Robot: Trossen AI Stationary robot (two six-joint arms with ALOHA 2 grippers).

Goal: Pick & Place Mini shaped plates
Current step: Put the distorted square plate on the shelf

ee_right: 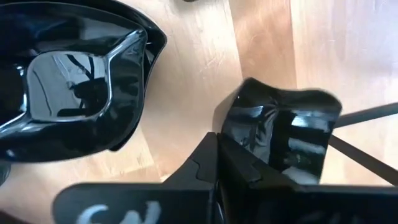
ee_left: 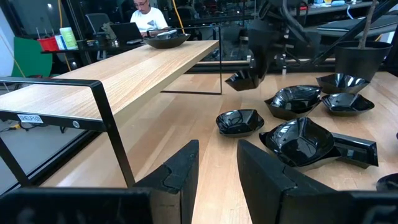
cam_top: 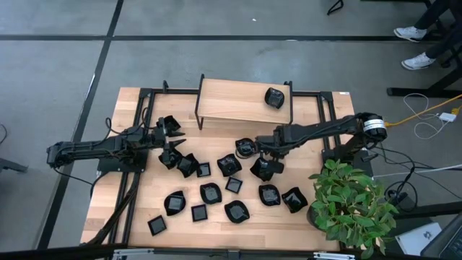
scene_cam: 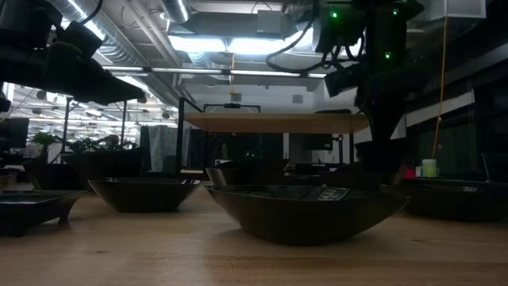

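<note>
Several glossy black mini plates lie scattered on the wooden table (cam_top: 130,209), for instance one (cam_top: 210,192) and one (cam_top: 269,195); another plate (cam_top: 274,97) rests on the raised shelf (cam_top: 231,105). My right gripper (cam_top: 274,151) is over the table's middle, shut on a small plate (ee_left: 244,79) that it holds above the tabletop. My left gripper (ee_left: 217,168) is open at the table's left part (cam_top: 172,137) with plates close around it and nothing between its fingers. My right gripper pinches the small plate by its rim (ee_right: 239,146) between the two fingers, which come from above and point down. The plate (ee_right: 280,134) is lifted clear of the table and hangs tilted below the fingers, over bare wood beside a larger plate (ee_right: 74,81).
A potted plant (cam_top: 350,206) stands at the table's near right corner. The shelf's black frame (ee_left: 106,118) runs along the far side. In the low view, plates (scene_cam: 305,208) crowd the near edge. A person sits at a desk in the room behind (ee_left: 146,15).
</note>
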